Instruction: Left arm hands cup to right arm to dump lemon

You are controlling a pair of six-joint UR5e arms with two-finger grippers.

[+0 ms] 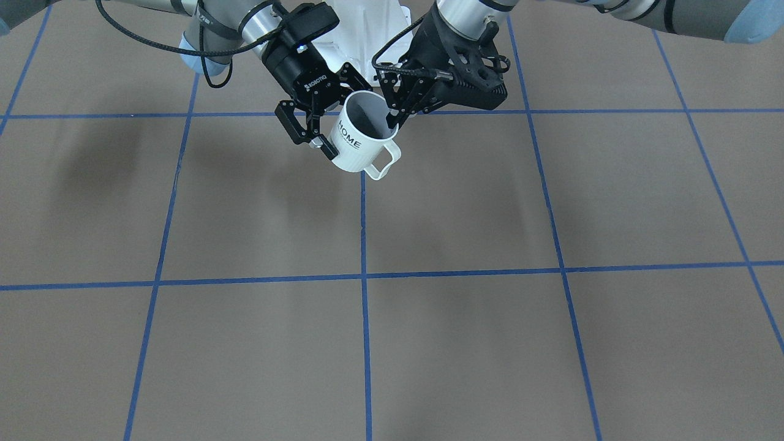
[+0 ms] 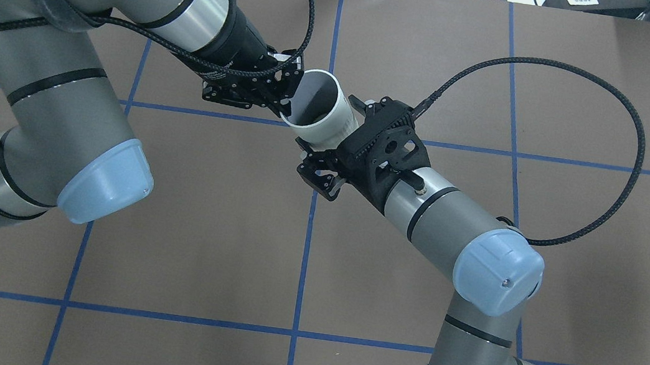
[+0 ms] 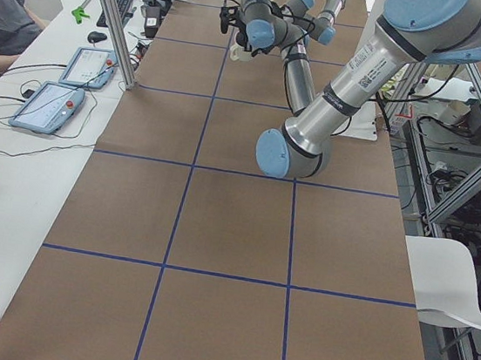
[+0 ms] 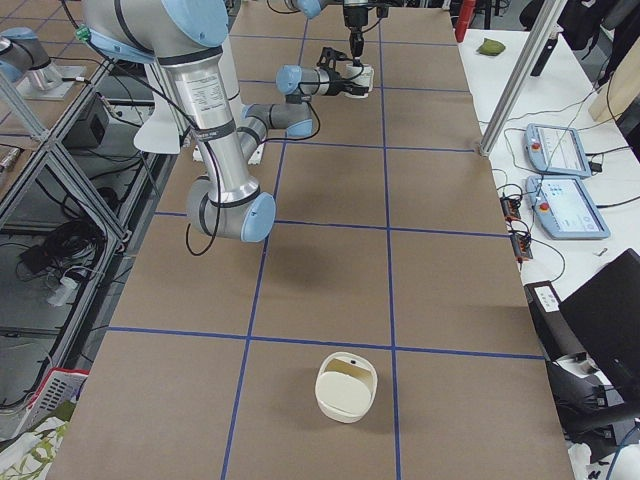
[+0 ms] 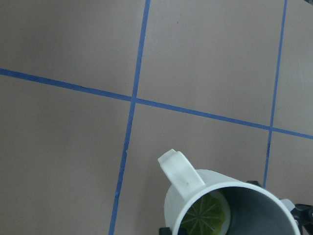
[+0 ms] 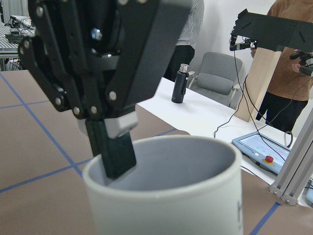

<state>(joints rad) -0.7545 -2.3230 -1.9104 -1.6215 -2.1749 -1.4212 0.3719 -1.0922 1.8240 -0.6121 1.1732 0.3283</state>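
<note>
Found mug (image 1: 358, 147) in the air above the brown surface (image 1: 490, 214), over a blue tape line (image 1: 363, 245), tilted, with mouth toward the robot's base and handle toward the lower side of the front view. Logged left gripper (image 1: 392, 121) clamped on the rim. From the right wrist camera, saw one of its fingers (image 6: 115, 154) reaching down inside the grey wall, with the outer finger hidden behind the rim. Logged right gripper (image 1: 340, 116) on the mug's opposite side, its fingers (image 1: 300, 125) spread wide and straddling the ribbed body, one near the base, the other behind the rim. Could not tell from any view whether pressing on the mug or only just beside it. Saw lemon (image 5: 205, 215) through the left wrist camera: a yellow-green slice lying flat on the bottom of the mug, well below the rim and the left fingers' grip. Confirmed "HOME" lettering facing the front camera, just beside the right gripper's near finger. Noted in the right side view a cream round container (image 4: 346, 387) on the surface, at the near end, well apart from both arms.
</note>
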